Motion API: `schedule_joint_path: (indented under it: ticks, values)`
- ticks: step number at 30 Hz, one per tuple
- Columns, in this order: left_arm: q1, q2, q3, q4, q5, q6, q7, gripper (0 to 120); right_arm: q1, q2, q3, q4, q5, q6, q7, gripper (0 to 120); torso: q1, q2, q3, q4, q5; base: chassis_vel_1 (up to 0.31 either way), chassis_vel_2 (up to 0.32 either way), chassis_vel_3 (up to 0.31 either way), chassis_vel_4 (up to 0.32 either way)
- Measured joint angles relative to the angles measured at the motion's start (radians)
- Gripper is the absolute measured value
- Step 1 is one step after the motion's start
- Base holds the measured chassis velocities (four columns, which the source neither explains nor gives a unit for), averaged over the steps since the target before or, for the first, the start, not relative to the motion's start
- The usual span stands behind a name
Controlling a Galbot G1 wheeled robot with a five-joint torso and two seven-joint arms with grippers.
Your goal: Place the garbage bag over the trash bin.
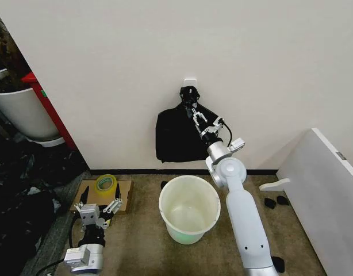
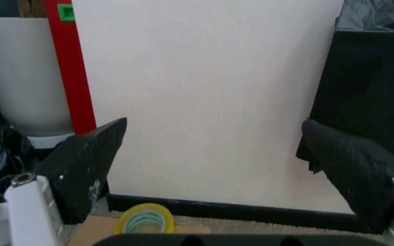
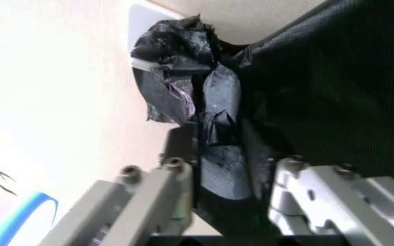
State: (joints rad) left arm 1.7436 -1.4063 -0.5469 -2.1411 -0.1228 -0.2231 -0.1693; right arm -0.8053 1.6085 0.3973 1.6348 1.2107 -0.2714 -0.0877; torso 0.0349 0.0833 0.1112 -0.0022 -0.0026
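Left gripper [image 1: 99,212] is held high above the tape roll [image 1: 106,183] on cardboard [image 1: 123,194], fingers spread wide. The bin [image 1: 190,209] is sat on the carpet, middle, empty and bare. Above it, bags [image 1: 177,137] are hung from a wall hook [image 1: 190,79]; their knot is pinched by the right gripper [image 1: 195,114].

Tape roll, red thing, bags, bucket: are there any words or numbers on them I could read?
No readable text anywhere.
Yellow tape roll: green print inside, too blurred to read.
Green sticker on the red panel: blank or too small to tell.
Trash bin and hanging black bags: no words visible.
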Motion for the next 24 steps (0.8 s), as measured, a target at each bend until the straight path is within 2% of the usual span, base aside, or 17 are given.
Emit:
schedule_joint_path:
  ticks: [2,5,16,20,22,24]
  values:
    - [-0.001,-0.001,0.0,0.0,0.0,0.0,-0.001,100,-0.004,0.0,0.001,0.006,0.001,0.0,0.001,15,0.0,0.0,0.0,0.0,0.0,0.0,0.0,0.0,0.0]
    - [-0.005,-0.003,0.002,0.007,0.0,0.0,-0.003,100,-0.012,0.0,0.009,0.017,0.002,0.0,0.008,0,0.0,0.0,0.0,-0.0001,0.0,0.0,0.0,0.0,0.0]
    - [-0.007,-0.007,0.008,0.003,0.002,0.001,-0.004,100,-0.055,0.0,-0.004,0.088,-0.021,0.0,0.033,0,0.0,0.0,0.0,0.0,0.0,0.0,0.0,0.0,0.0]
    - [-0.012,-0.009,0.018,0.013,0.003,0.001,-0.004,100,-0.16,0.0,-0.059,0.174,-0.174,0.013,0.039,0,0.0,0.0,0.0,0.0,0.0001,0.0,0.0,0.0,0.0]
    - [-0.012,-0.009,0.019,0.014,0.003,0.001,-0.004,100,-0.166,0.0,-0.063,0.18,-0.185,0.015,0.04,0,0.0,0.0,0.0,0.0001,0.0001,0.0,0.0,0.0,0.0]
    - [-0.021,-0.007,0.028,0.025,0.004,0.001,-0.004,100,-0.251,-0.001,-0.102,0.267,-0.327,0.029,0.051,0,0.0,0.0,0.0,0.0,0.0001,0.0,0.0,0.0,0.0]
